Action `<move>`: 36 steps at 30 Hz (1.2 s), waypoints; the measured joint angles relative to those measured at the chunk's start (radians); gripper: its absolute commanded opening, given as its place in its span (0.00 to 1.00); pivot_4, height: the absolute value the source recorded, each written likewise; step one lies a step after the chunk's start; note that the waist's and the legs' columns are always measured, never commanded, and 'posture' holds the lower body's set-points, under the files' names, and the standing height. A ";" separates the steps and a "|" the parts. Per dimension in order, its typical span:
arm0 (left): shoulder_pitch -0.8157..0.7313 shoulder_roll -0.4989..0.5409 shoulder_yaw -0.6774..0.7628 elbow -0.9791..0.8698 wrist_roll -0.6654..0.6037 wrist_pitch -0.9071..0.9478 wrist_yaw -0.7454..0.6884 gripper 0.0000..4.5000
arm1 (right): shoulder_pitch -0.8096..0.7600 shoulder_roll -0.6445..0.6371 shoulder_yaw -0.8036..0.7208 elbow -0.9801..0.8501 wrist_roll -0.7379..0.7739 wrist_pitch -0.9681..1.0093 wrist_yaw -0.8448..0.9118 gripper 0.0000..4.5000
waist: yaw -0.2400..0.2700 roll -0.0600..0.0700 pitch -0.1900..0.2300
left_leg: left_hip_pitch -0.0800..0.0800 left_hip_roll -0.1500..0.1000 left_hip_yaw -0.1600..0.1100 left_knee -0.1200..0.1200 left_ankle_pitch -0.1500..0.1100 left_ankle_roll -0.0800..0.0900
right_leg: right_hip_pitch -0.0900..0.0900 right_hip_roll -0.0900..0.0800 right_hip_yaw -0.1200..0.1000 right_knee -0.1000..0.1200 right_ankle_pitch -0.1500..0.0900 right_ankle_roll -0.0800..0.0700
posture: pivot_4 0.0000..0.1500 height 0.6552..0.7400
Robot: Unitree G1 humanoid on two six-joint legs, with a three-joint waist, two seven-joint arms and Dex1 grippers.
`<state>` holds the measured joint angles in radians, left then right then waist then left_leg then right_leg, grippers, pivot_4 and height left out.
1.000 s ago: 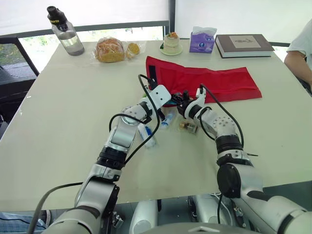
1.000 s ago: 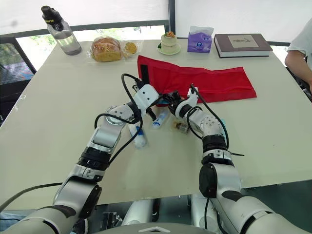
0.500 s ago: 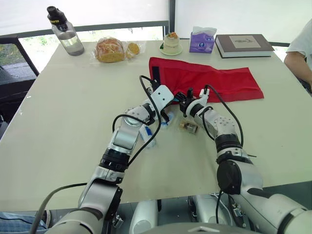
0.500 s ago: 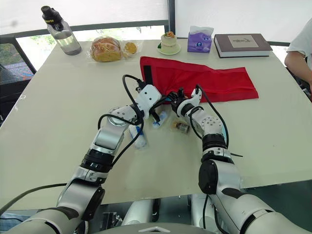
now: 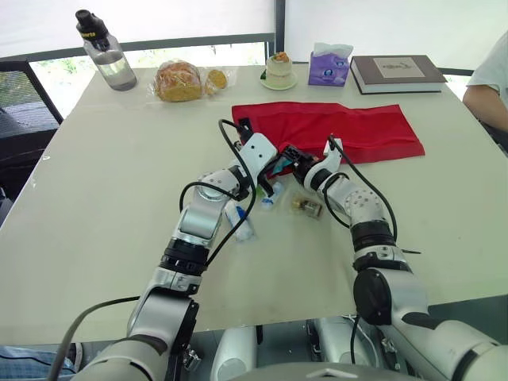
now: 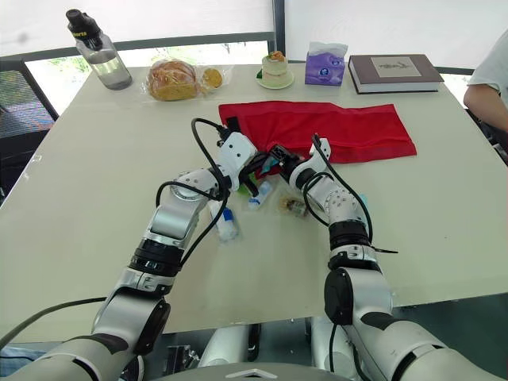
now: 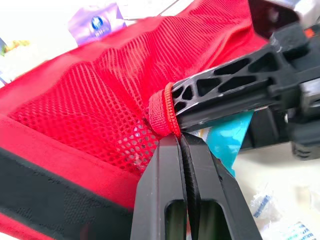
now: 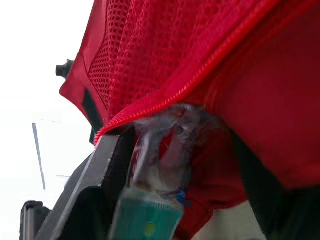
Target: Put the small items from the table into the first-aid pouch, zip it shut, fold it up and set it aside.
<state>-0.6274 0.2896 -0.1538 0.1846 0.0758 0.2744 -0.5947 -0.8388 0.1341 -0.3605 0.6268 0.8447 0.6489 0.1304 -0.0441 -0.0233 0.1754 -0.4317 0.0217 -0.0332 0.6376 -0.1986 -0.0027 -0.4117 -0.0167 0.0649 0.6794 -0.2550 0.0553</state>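
The red first-aid pouch (image 5: 357,131) lies spread across the far middle of the table. My left gripper (image 7: 180,137) is shut on the hem (image 7: 162,110) of its mesh pocket and holds that edge lifted. My right gripper (image 8: 177,145) is at the pocket's mouth, its fingers (image 7: 235,85) spread open. A clear packet with a teal end (image 8: 155,200) sits loosely between them, half under the mesh. On the table in front lie a white-and-blue tube (image 5: 240,220), a small packet (image 5: 272,193) and a small amber item (image 5: 305,205).
Along the far edge stand a water bottle (image 5: 107,51), bagged bread (image 5: 180,81), a dessert on a saucer (image 5: 279,70), a purple tissue pack (image 5: 330,65) and a book (image 5: 397,73). A person's arm (image 5: 488,87) rests at the right edge.
My right gripper has gone from shut to open at the pocket mouth. The pouch's near left corner is still held by the left gripper.
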 measured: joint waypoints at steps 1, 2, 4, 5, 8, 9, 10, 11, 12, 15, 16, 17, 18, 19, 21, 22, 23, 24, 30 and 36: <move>-0.001 -0.001 0.000 0.006 -0.001 -0.001 0.000 0.00 | 0.004 0.000 0.000 -0.008 -0.003 0.004 -0.004 0.67 | 0.000 0.000 0.000 | 0.000 0.000 0.000 0.000 0.000 0.000 | 0.000 0.000 0.000 0.000 0.000 0.000 | 1.00 1.00; -0.004 -0.002 -0.001 0.011 -0.001 -0.003 0.000 0.00 | 0.009 0.000 0.000 -0.018 -0.007 0.008 -0.005 0.67 | 0.000 0.000 0.000 | 0.000 0.000 0.000 0.000 0.000 0.000 | 0.000 0.000 0.000 0.000 0.000 0.000 | 1.00 1.00; -0.009 -0.003 -0.002 0.023 -0.002 -0.006 0.000 0.00 | 0.010 0.000 0.000 -0.023 -0.012 0.013 -0.009 0.67 | 0.000 0.000 0.000 | 0.000 0.000 0.000 0.000 0.000 0.000 | 0.000 0.000 0.000 0.000 0.000 0.000 | 1.00 1.00; -0.012 -0.004 -0.002 0.028 -0.002 -0.006 0.000 0.00 | 0.011 0.000 0.000 -0.026 -0.013 0.015 -0.012 0.67 | 0.000 0.000 0.000 | 0.000 0.000 0.000 0.000 0.000 0.000 | 0.000 0.000 0.000 0.000 0.000 0.000 | 1.00 1.00; -0.024 -0.005 -0.001 0.052 -0.003 -0.013 -0.001 0.00 | 0.011 0.000 0.000 -0.035 -0.025 0.022 -0.024 0.67 | 0.000 0.000 0.000 | 0.000 0.000 0.000 0.000 0.000 0.000 | 0.000 0.000 0.000 0.000 0.000 0.000 | 1.00 1.00; -0.030 -0.005 -0.001 0.066 -0.003 -0.016 -0.001 0.00 | 0.011 0.000 0.001 -0.037 -0.030 0.024 -0.027 0.67 | 0.000 0.000 0.000 | 0.000 0.000 0.000 0.000 0.000 0.000 | 0.000 0.000 0.000 0.000 0.000 0.000 | 1.00 1.00; -0.034 -0.005 0.000 0.075 -0.004 -0.017 -0.002 0.00 | 0.011 -0.001 0.004 -0.038 -0.036 0.025 -0.029 0.67 | 0.000 0.000 0.000 | 0.000 0.000 0.000 0.000 0.000 0.000 | 0.000 0.000 0.000 0.000 0.000 0.000 | 1.00 1.00; -0.038 -0.005 0.002 0.085 -0.011 -0.017 -0.004 0.00 | 0.012 -0.001 0.010 -0.040 -0.048 0.026 -0.032 0.67 | 0.000 0.000 0.000 | 0.000 0.000 0.000 0.000 0.000 0.000 | 0.000 0.000 0.000 0.000 0.000 0.000 | 1.00 1.00; -0.039 -0.006 0.009 0.093 -0.023 -0.017 -0.008 0.00 | 0.012 -0.001 0.014 -0.043 -0.056 0.026 -0.032 0.67 | 0.000 0.000 0.000 | 0.000 0.000 0.000 0.000 0.000 0.000 | 0.000 0.000 0.000 0.000 0.000 0.000 | 1.00 1.00; -0.041 -0.011 0.026 0.109 -0.045 -0.017 -0.018 0.00 | 0.017 -0.001 0.026 -0.054 -0.072 0.028 -0.034 0.50 | 0.000 0.000 0.000 | 0.000 0.000 0.000 0.000 0.000 0.000 | 0.000 0.000 0.000 0.000 0.000 0.000 | 1.00 1.00; -0.043 -0.011 0.028 0.115 -0.050 -0.016 -0.020 0.00 | 0.020 -0.001 0.028 -0.055 -0.075 0.030 -0.034 0.40 | 0.000 0.000 0.000 | 0.000 0.000 0.000 0.000 0.000 0.000 | 0.000 0.000 0.000 0.000 0.000 0.000 | 1.00 1.00; -0.043 -0.011 0.028 0.120 -0.054 -0.016 -0.021 0.00 | 0.023 -0.001 0.030 -0.055 -0.078 0.032 -0.034 0.40 | 0.000 0.000 0.000 | 0.000 0.000 0.000 0.000 0.000 0.000 | 0.000 0.000 0.000 0.000 0.000 0.000 | 1.00 1.00; -0.045 -0.013 0.028 0.130 -0.061 -0.016 -0.021 0.00 | 0.023 -0.001 0.033 -0.062 -0.082 0.036 -0.033 0.40 | 0.000 0.000 0.000 | 0.000 0.000 0.000 0.000 0.000 0.000 | 0.000 0.000 0.000 0.000 0.000 0.000 | 1.00 1.00; -0.048 -0.013 0.028 0.134 -0.063 -0.016 -0.021 0.00 | 0.023 -0.001 0.033 -0.062 -0.086 0.037 -0.034 0.40 | 0.000 0.000 0.000 | 0.000 0.000 0.000 0.000 0.000 0.000 | 0.000 0.000 0.000 0.000 0.000 0.000 | 1.00 1.00; -0.052 -0.012 0.030 0.141 -0.067 -0.016 -0.022 0.00 | 0.024 -0.001 0.033 -0.062 -0.090 0.039 -0.036 0.40 | 0.000 0.000 0.000 | 0.000 0.000 0.000 0.000 0.000 0.000 | 0.000 0.000 0.000 0.000 0.000 0.000 | 1.00 1.00; -0.057 -0.012 0.030 0.145 -0.070 -0.016 -0.022 0.00 | 0.024 -0.001 0.033 -0.062 -0.091 0.039 -0.036 0.40 | 0.000 0.000 0.000 | 0.000 0.000 0.000 0.000 0.000 0.000 | 0.000 0.000 0.000 0.000 0.000 0.000 | 1.00 1.00; -0.059 -0.012 0.030 0.147 -0.072 -0.016 -0.022 0.00 | 0.024 -0.001 0.033 -0.062 -0.091 0.039 -0.037 0.40 | 0.000 0.000 0.000 | 0.000 0.000 0.000 0.000 0.000 0.000 | 0.000 0.000 0.000 0.000 0.000 0.000 | 1.00 1.00; -0.062 -0.012 0.031 0.151 -0.076 -0.016 -0.023 0.00 | 0.024 -0.001 0.033 -0.063 -0.091 0.039 -0.038 0.40 | 0.000 0.000 0.000 | 0.000 0.000 0.000 0.000 0.000 0.000 | 0.000 0.000 0.000 0.000 0.000 0.000 | 1.00 1.00; -0.086 -0.010 0.052 0.198 -0.105 -0.016 -0.040 0.00 | 0.043 -0.003 0.051 -0.107 -0.113 0.054 -0.050 0.40 | 0.000 0.000 0.000 | 0.000 0.000 0.000 0.000 0.000 0.000 | 0.000 0.000 0.000 0.000 0.000 0.000 | 1.00 1.00; -0.121 -0.005 0.106 0.246 -0.203 0.051 -0.126 0.00 | 0.082 -0.049 0.138 -0.211 -0.169 0.129 -0.039 0.40 | 0.000 0.000 0.000 | 0.000 0.000 0.000 0.000 0.000 0.000 | 0.000 0.000 0.000 0.000 0.000 0.000 | 1.00 1.00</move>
<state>-0.7480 0.2844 -0.0483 0.4301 -0.1267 0.3252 -0.7203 -0.7566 0.0855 -0.2228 0.4162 0.6757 0.7778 0.0912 -0.0444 -0.0232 0.1755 -0.4318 0.0215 -0.0333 0.6376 -0.1986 -0.0027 -0.4117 -0.0167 0.0646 0.6791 -0.2551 0.0553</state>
